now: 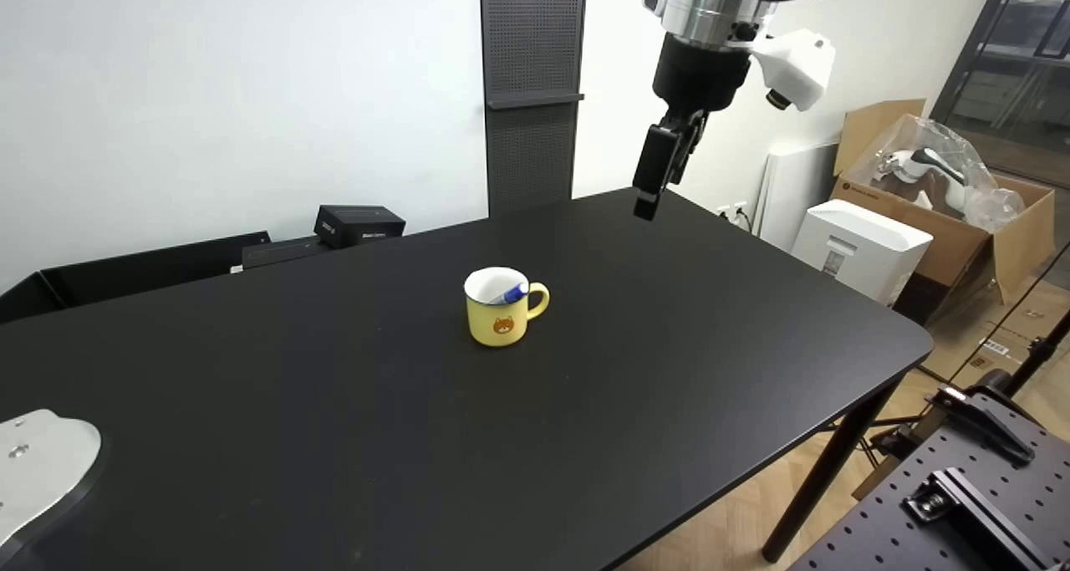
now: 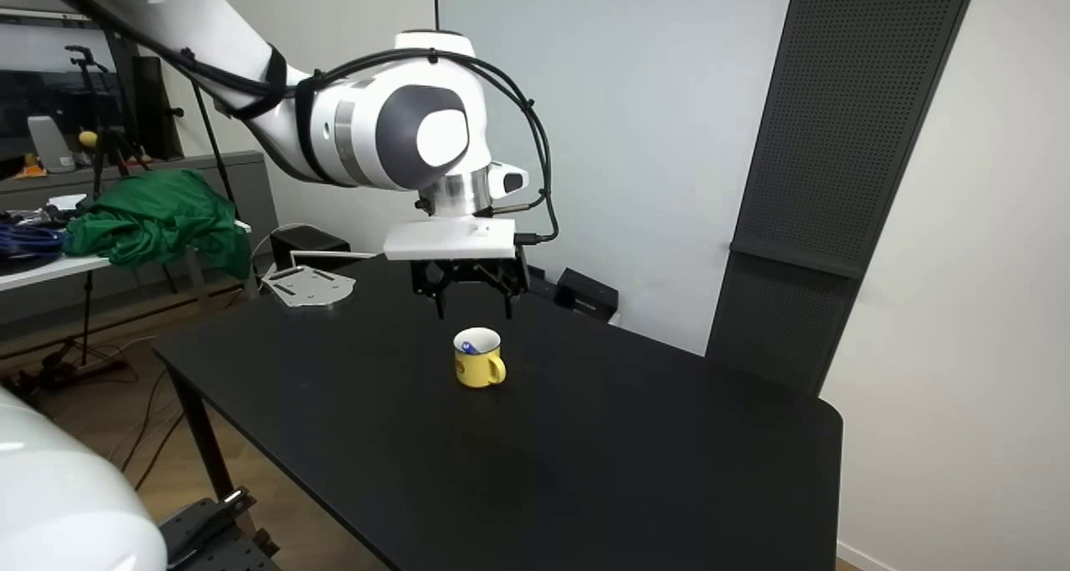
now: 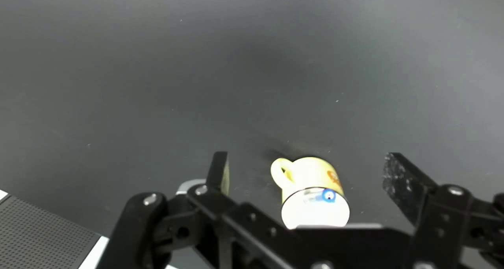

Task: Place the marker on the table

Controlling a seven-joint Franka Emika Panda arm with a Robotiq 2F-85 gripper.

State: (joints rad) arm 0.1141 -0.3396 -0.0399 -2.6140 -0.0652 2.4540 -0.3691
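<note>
The marker [image 1: 513, 293] leans inside the yellow mug [image 1: 493, 327], its blue end up at the rim near the handle side. It also shows in the mug in an exterior view [image 2: 470, 348] and in the wrist view [image 3: 329, 195]. Its lower part is mostly hidden by the mug wall. The mug stands upright on the black table [image 1: 334, 437]. My gripper [image 2: 474, 312] is open and empty, well above the table and apart from the mug. In the wrist view the mug [image 3: 309, 172] shows between the spread fingers [image 3: 307, 158], lower down.
A black box [image 1: 361, 225] and a long black tray-like thing [image 1: 159, 262] lie along the table's wall side. A grey-white metal plate [image 2: 308, 287] sits at the table's far end. A dark perforated panel [image 1: 533, 78] stands against the wall.
</note>
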